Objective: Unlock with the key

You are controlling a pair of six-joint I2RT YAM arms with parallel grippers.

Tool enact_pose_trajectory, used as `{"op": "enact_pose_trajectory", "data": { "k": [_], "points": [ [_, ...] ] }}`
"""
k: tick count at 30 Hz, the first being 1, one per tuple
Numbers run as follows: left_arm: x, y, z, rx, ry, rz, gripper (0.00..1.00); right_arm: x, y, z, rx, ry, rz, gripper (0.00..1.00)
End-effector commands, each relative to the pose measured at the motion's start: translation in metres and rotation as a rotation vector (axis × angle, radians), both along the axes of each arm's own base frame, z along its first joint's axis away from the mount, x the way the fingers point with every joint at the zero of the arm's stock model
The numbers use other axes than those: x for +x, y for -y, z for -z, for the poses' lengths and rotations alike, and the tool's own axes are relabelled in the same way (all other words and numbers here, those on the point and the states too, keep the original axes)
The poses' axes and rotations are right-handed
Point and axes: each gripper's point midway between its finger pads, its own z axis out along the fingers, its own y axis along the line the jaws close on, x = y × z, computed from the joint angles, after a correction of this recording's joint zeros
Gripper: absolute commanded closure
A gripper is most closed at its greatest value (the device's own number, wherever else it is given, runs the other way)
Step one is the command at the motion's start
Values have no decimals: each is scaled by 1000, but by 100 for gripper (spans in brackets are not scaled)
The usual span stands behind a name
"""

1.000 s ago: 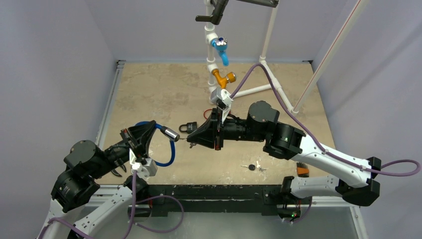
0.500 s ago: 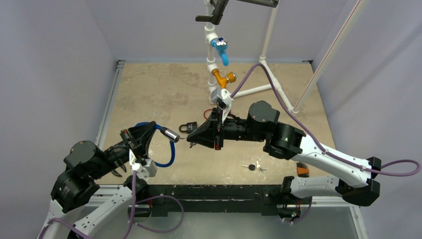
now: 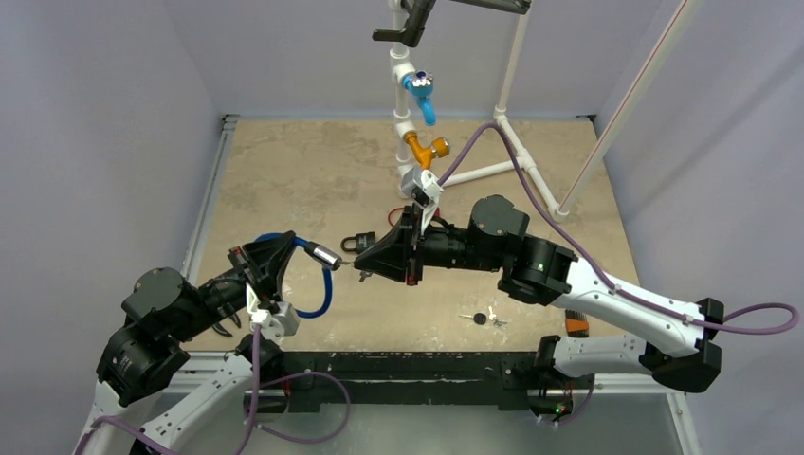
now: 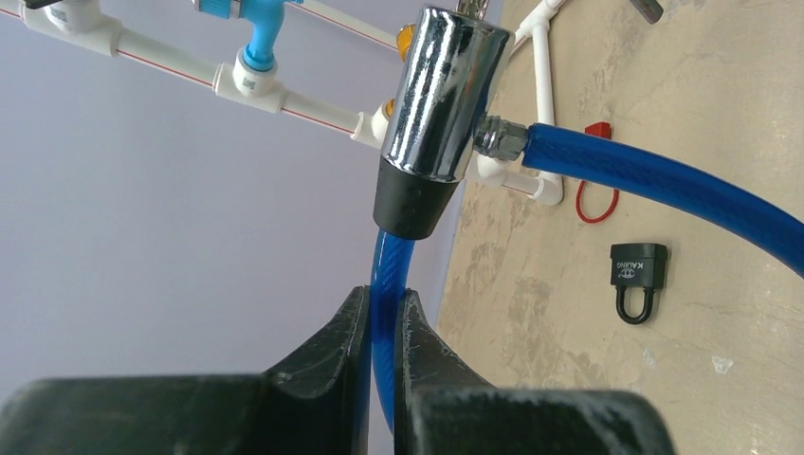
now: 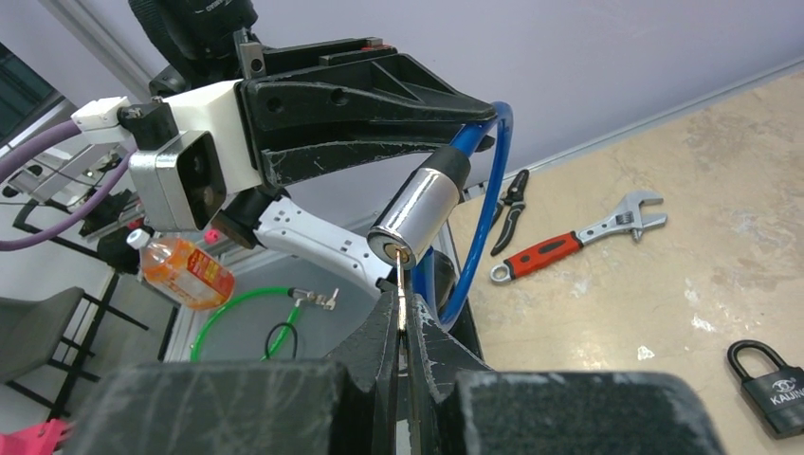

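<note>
The left fingers [image 4: 384, 303] are being closed tightly on the blue cable [image 4: 654, 180], just below the chrome lock barrel [image 4: 441, 90]. By this grip the barrel is being raised off the desk [image 3: 303, 180] and its keyhole end is being turned towards the other arm, presumably so that the key can be driven in against a steady lock.

The right fingers [image 5: 401, 308] are being pressed shut on the key [image 5: 402, 284], with its blade standing out straight ahead of the fingertips. The blade is being lined up with the barrel's axis, and its tip is being set at the keyhole [image 5: 398, 252]. How far it is entering cannot be told from these views. The insertion is judged to be under way, with the turn not yet made.

The lock itself is being shown as a bright, polished cylinder with a black tapered collar at one end. Its stiff blue plastic-coated cable is looping round behind the left fingers.

Beyond the right fingers, on the desk, a small black padlock [image 5: 773, 389] is lying flat. Farther off, a red-handled wrench [image 5: 569, 246] and pliers [image 5: 507, 223] are being left unused.
</note>
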Motion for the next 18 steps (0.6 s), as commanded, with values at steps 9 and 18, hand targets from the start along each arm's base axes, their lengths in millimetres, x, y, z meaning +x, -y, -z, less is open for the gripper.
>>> {"op": "enact_pose_trajectory", "data": {
  "k": [9,18],
  "points": [
    [-12,-3,-38,-73,90,29,100,38,-1,8,-19,-10,197,100],
    [-12,-1,-37,-70,86,37,100,27,-13,5,54,-48,121,100]
  ]
}}
